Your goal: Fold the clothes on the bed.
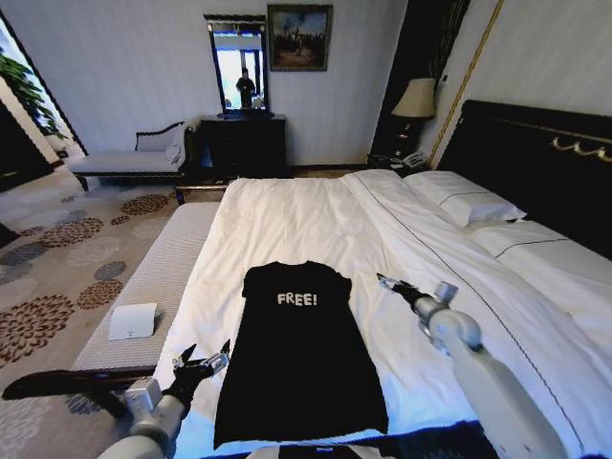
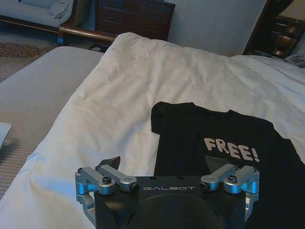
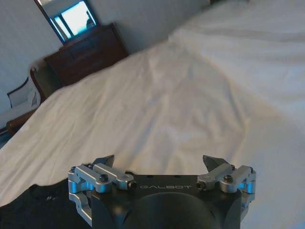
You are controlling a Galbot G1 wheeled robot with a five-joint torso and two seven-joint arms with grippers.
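A: The T-shirt — which way does it lie?

B: Flat, print side up, in the lower middle of the head view. Its long axis runs up and down the frame: collar toward the top, hem toward the bottom edge. The white "FREE!" lettering sits just under the collar and reads upright.

A: And what is under it?

B: The white duvet of the bed, smooth with a few soft creases. Pillows lie at the right against the dark headboard.

A: The grippers?

B: The left gripper is at lower left, just beside the shirt's edge, jaws spread and empty. The right gripper is right of the shirt, over bare duvet, also spread and empty.

A: The room?

B: A grey bench runs along the bed's left side with a white card on it. A dark dresser with a mirror stands at upper centre, and a lamp at upper right.
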